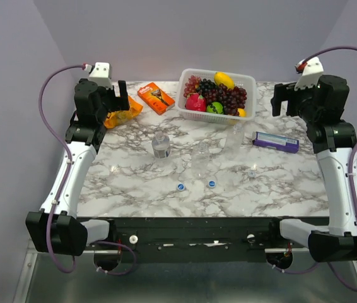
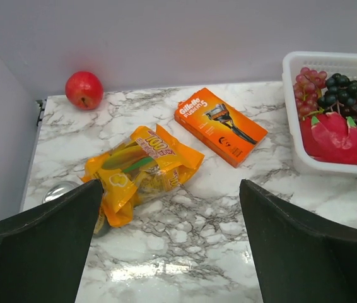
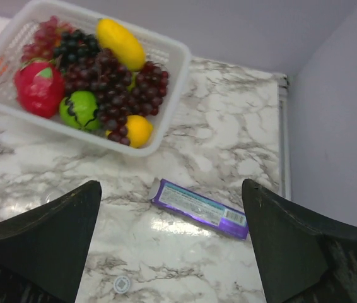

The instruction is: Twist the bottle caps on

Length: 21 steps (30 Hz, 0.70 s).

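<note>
Marble table [image 1: 134, 189] — whitish cap [image 1: 251, 173] lies well apart from raised right gripper [image 1: 284, 101].

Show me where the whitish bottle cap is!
In the top view, the whitish cap lies on the right side of the marble table, just below the purple box and right of a blue cap.

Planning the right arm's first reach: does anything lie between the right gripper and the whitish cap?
Nothing visible. Below the open right gripper, the whitish cap sits unobstructed on the marble table; the purple box lies beyond it, toward the basket.
</note>
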### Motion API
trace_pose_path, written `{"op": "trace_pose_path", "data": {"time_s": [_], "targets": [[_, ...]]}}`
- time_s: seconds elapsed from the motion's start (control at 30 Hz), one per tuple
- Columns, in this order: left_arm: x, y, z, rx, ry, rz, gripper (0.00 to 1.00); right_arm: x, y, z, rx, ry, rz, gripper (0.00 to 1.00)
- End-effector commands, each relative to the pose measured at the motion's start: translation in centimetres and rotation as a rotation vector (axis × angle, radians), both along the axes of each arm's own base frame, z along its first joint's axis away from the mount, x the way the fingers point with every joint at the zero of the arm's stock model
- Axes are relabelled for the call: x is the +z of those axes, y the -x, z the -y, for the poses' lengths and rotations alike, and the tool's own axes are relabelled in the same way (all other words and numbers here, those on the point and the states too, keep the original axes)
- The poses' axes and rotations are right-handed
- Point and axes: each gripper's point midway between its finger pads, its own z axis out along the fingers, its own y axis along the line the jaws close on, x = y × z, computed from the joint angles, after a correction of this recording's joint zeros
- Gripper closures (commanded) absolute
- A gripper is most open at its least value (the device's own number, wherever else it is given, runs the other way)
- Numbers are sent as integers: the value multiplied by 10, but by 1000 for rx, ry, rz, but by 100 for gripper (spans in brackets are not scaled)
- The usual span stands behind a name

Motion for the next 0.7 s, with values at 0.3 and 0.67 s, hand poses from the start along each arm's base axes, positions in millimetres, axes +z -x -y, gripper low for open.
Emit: {"op": "trace_pose_path", "data": {"time_s": [0.3,0.67], "targets": [[-22,45,44,-286,-12,-42,1,-99,6,-117,641,0,-247,7],[-24,49,45,-295,-10,-45,1,-152,-23,-127,605,61,-393,18]]}}
